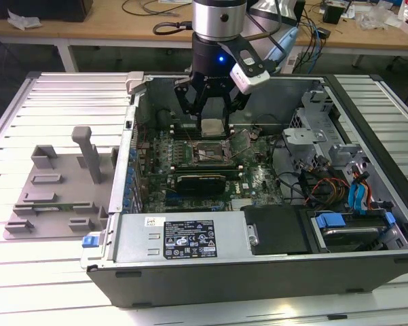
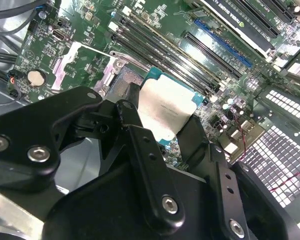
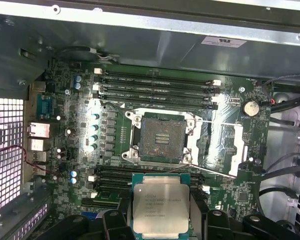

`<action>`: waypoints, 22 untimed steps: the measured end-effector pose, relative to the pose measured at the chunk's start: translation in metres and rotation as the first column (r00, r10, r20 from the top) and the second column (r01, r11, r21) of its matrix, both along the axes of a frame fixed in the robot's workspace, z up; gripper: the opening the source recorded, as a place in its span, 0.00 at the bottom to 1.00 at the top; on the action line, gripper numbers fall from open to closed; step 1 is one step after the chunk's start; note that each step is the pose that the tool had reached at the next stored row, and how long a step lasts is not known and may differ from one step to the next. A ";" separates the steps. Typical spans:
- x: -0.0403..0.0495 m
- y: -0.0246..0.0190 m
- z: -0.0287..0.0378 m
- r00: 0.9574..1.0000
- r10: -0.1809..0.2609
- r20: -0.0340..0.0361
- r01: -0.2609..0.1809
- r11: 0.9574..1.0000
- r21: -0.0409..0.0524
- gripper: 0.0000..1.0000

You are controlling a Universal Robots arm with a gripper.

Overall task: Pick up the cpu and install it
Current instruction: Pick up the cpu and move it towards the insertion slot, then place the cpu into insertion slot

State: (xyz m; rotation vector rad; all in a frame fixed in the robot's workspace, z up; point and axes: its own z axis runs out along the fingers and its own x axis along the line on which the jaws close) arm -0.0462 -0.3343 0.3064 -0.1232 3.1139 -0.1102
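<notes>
My gripper (image 1: 212, 125) hangs inside the open computer case, shut on the cpu (image 1: 212, 125), a flat silver-topped square chip with a thin green rim. The chip is level and clamped between the black fingers (image 2: 135, 107) in both wrist views, cpu (image 3: 160, 205) and cpu (image 2: 165, 109). It hovers above the motherboard (image 3: 75, 125), a little to one side of the open socket (image 3: 161, 137). The socket (image 1: 210, 153) is dark and bare, with its metal load plate (image 1: 241, 140) flipped open beside it.
Memory slots (image 3: 154, 85) flank the socket. The case walls (image 1: 190, 238), a drive cage (image 1: 326, 136) and loose cables (image 1: 326, 187) ring the board. A grey plastic tray (image 1: 54, 190) lies on the slatted table at the exterior view's left.
</notes>
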 end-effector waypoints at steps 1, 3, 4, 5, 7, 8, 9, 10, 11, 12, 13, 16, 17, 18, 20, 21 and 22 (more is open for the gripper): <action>0.0000 0.0000 0.0000 1.000 0.000 0.000 0.000 1.000 0.000 0.55; 0.0000 0.0000 0.0000 1.000 0.000 0.000 0.000 1.000 0.000 0.55; 0.0001 0.0000 0.0000 1.000 0.000 0.000 0.000 1.000 0.000 0.55; 0.0001 0.0000 0.0000 1.000 0.000 0.000 0.000 1.000 0.000 0.55; 0.0001 0.0000 0.0000 1.000 0.000 0.000 0.000 1.000 0.000 0.55; 0.0001 0.0000 0.0000 1.000 0.000 0.000 0.000 1.000 0.000 0.55; 0.0001 0.0000 0.0000 1.000 -0.010 0.000 0.010 1.000 0.000 0.55; 0.0002 0.0000 0.0000 0.999 -0.033 0.000 0.033 0.999 0.000 0.55; 0.0002 0.0000 0.0000 0.999 -0.047 0.000 0.047 0.999 0.000 0.55; 0.0001 0.0000 -0.0001 0.998 -0.058 0.000 0.058 0.998 0.000 0.55; 0.0001 0.0000 -0.0001 0.997 -0.083 0.000 0.083 0.997 0.000 0.55; 0.0001 0.0000 -0.0001 0.990 -0.141 0.000 0.141 0.990 0.000 0.55; 0.0001 0.0000 -0.0001 0.989 -0.148 0.000 0.148 0.989 0.000 0.55; 0.0001 0.0000 -0.0001 0.988 -0.152 0.000 0.152 0.988 0.000 0.55; 0.0001 0.0000 -0.0001 0.987 -0.161 0.000 0.161 0.987 0.000 0.55; 0.0002 0.0000 -0.0001 0.986 -0.167 0.000 0.167 0.986 0.000 0.55; 0.0002 0.0000 -0.0001 0.985 -0.171 0.000 0.171 0.985 0.000 0.55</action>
